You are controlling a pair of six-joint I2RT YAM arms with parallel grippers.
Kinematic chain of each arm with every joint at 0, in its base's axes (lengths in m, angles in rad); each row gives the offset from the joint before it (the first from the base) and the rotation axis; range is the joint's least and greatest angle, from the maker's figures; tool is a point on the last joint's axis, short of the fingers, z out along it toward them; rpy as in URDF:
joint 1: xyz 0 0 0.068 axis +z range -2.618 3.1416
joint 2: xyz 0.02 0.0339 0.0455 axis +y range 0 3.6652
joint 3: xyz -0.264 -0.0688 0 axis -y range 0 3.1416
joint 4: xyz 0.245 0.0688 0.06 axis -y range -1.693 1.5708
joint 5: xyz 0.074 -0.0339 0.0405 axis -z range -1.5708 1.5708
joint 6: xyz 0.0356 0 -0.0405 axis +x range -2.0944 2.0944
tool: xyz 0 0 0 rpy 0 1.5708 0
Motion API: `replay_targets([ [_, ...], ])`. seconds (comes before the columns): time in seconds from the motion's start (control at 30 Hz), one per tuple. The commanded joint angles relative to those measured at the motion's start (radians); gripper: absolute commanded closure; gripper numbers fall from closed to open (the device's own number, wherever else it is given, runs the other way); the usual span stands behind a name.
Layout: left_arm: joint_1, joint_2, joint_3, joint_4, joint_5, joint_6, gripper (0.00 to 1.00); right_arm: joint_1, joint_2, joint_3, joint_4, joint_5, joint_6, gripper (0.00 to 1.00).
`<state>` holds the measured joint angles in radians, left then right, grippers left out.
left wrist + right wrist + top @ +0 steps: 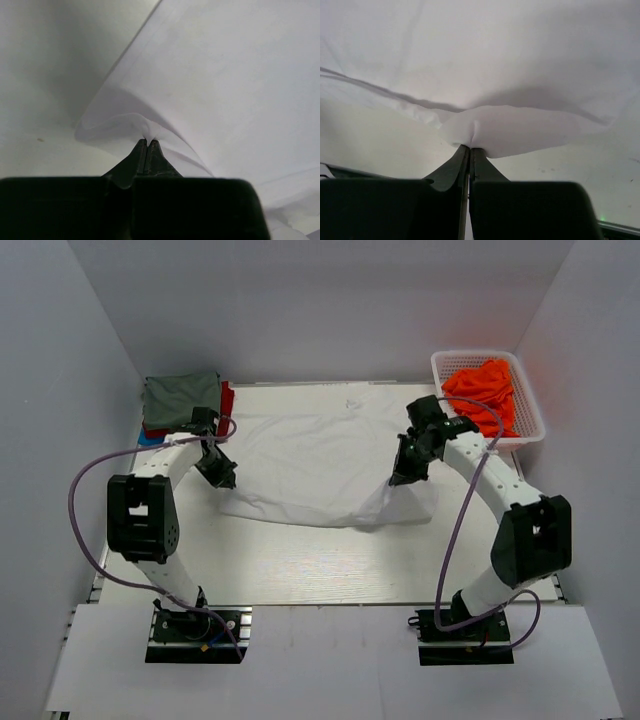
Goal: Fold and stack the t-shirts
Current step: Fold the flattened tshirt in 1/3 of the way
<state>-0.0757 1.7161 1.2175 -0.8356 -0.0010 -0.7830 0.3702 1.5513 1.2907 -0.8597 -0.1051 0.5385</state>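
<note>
The white t-shirt (310, 455) is spread over the far half of the desk (300, 565). Its left edge is pinched in the closed left hand (222, 475) and its near edge, toward the right, in the closed right hand (402, 475). Open surface is seen along the near edge.

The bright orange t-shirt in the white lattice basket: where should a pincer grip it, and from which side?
Grip a raised fold on top of the crumpled bright orange fabric t-shirt, coming straight down from above. The walls of the white plastic lattice basket block every side, and the bunched heap probably offers ridges to pinch.
</note>
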Motion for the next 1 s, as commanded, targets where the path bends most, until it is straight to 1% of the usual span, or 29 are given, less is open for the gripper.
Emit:
replay_targets([
  [0.0, 0.004, 0.046, 0.092, 0.026, 0.03, 0.008, 1.0, -0.048, 0.061, 0.107, -0.004, -0.016, -0.043, 1.0],
  [0.03, 0.004, 0.062, 0.129, 0.026, 0.03, 0.008, 1.0, -0.051, 0.07, 0.16, 0.001, -0.019, -0.049, 1.0],
  [0.07, 0.004, 0.075, 0.148, 0.026, 0.03, 0.008, 1.0, -0.06, 0.102, 0.179, 0.019, -0.019, -0.052, 1.0],
  [0.1, 0.004, 0.088, 0.175, 0.012, 0.013, -0.001, 1.0, -0.076, 0.115, 0.196, -0.004, -0.019, -0.058, 1.0],
  [0.13, 0.004, 0.109, 0.188, 0.003, 0.003, -0.001, 1.0, -0.08, 0.127, 0.247, -0.013, -0.021, -0.058, 1.0],
  [0.17, 0.004, 0.122, 0.198, 0.003, 0.002, -0.001, 1.0, -0.094, 0.168, 0.265, -0.016, -0.025, -0.067, 1.0],
  [0.33, 0.013, 0.201, 0.29, -0.006, -0.008, -0.033, 1.0, -0.135, 0.259, 0.361, -0.003, -0.059, -0.098, 1.0],
  [0.47, 0.013, 0.258, 0.34, -0.034, -0.079, -0.059, 1.0, -0.154, 0.335, 0.471, -0.004, -0.061, -0.129, 1.0],
  [0.5, 0.013, 0.27, 0.352, -0.034, -0.092, -0.076, 1.0, -0.154, 0.377, 0.484, -0.012, -0.054, -0.132, 1.0],
  [0.6, 0.013, 0.284, 0.372, -0.025, -0.157, -0.143, 1.0, -0.169, 0.42, 0.51, -0.01, 0.005, -0.127, 1.0],
  [0.7, 0.013, 0.327, 0.402, -0.008, -0.157, -0.159, 1.0, -0.185, 0.446, 0.521, 0.005, 0.021, -0.114, 1.0],
  [0.8, 0.013, 0.387, 0.454, 0.016, -0.102, -0.15, 1.0, -0.197, 0.489, 0.541, 0.013, 0.004, -0.112, 1.0],
  [0.87, 0.013, 0.396, 0.468, 0.026, -0.102, -0.14, 0.99, -0.201, 0.498, 0.53, 0.039, 0.005, -0.109, 1.0],
  [0.93, 0.013, 0.405, 0.468, 0.044, -0.102, -0.14, 0.77, -0.206, 0.523, 0.525, 0.067, 0.004, -0.107, 1.0],
  [0.97, 0.013, 0.405, 0.468, 0.055, -0.102, -0.14, 0.62, -0.212, 0.544, 0.532, 0.07, -0.013, -0.112, 0.94],
])
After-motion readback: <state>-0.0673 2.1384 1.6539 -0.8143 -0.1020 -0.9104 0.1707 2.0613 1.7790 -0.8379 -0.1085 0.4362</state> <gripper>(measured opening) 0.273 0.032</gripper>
